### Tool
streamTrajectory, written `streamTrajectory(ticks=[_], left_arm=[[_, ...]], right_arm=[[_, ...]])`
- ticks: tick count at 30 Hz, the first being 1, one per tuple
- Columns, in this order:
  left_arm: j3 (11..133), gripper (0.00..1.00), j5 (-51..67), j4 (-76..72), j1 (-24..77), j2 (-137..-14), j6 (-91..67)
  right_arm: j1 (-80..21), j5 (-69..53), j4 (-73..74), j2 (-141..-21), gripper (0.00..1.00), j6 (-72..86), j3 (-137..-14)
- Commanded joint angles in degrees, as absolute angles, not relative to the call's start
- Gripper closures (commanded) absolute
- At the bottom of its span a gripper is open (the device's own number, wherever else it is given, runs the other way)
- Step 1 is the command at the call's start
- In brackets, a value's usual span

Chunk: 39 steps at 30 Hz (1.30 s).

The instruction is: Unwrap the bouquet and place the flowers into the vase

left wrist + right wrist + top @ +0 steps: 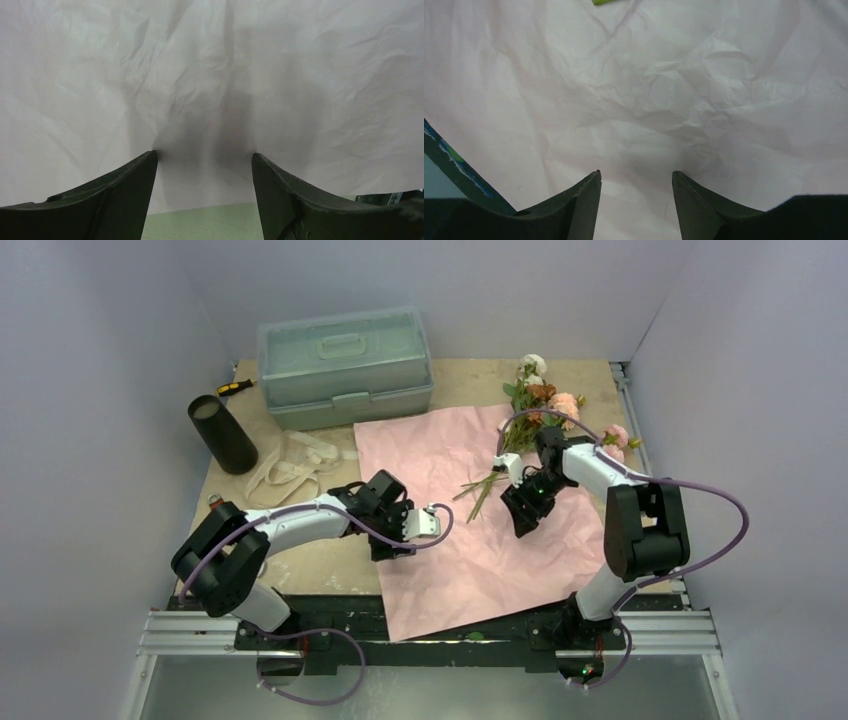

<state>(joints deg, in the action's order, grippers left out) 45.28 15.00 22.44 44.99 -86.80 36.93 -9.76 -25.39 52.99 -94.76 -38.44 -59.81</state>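
Okay, my left gripper [205, 156] and right gripper [636, 173] hang released over one crinkled pink paper sheet [470, 550], thin-stemmed flowers [545, 405] bunched on its far-right edge, one matte black cylindrical vase [222, 433] at far left.

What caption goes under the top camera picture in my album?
Left gripper and right gripper, both open, over the spread pink paper; flowers lie loose, vase stands aside.
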Motion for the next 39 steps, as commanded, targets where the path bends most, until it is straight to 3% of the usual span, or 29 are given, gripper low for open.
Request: streamTrajectory(ticks=[1, 10, 14, 17, 23, 25, 26, 29, 39], left_arm=[[46.2, 0.32, 18.1, 28.4, 40.2, -84.9, 40.8], [52.4, 0.32, 26.1, 28.7, 38.6, -82.0, 34.8], [54.7, 0.31, 26.2, 24.8, 38.6, -81.6, 29.6], [55.7, 0.29, 25.3, 21.4, 38.6, -80.9, 25.7], [58.8, 0.2, 19.6, 17.5, 38.6, -80.5, 19.9], [59.3, 0.18, 17.8, 15.9, 38.6, -80.3, 18.3], [59.4, 0.09, 17.4, 15.0, 38.6, -80.2, 17.6], [60.0, 0.02, 17.3, 13.5, 38.6, -80.2, 16.1], [66.9, 0.0, 16.7, 16.0, 38.6, -81.6, 13.2]], right_arm=[[-7.3, -22.0, 51.5, -94.1, 0.42, -42.0, -58.9], [2.7, -22.3, 59.2, -92.1, 0.41, -41.3, -73.2], [10.4, -25.1, 60.0, -94.2, 0.3, -27.4, -80.5], [14.5, -24.8, 54.9, -91.5, 0.23, -14.9, -79.4], [15.8, -8.1, 43.7, -87.1, 0.11, 10.7, -76.0], [15.9, -3.2, 42.8, -88.2, 0.08, 16.0, -76.5], [16.0, -1.3, 42.3, -89.2, 0.07, 18.6, -76.8], [16.1, 2.3, 42.8, -94.3, 0.05, 23.6, -79.4], [16.6, 3.9, 41.2, -107.6, 0.03, 27.4, -87.3]])
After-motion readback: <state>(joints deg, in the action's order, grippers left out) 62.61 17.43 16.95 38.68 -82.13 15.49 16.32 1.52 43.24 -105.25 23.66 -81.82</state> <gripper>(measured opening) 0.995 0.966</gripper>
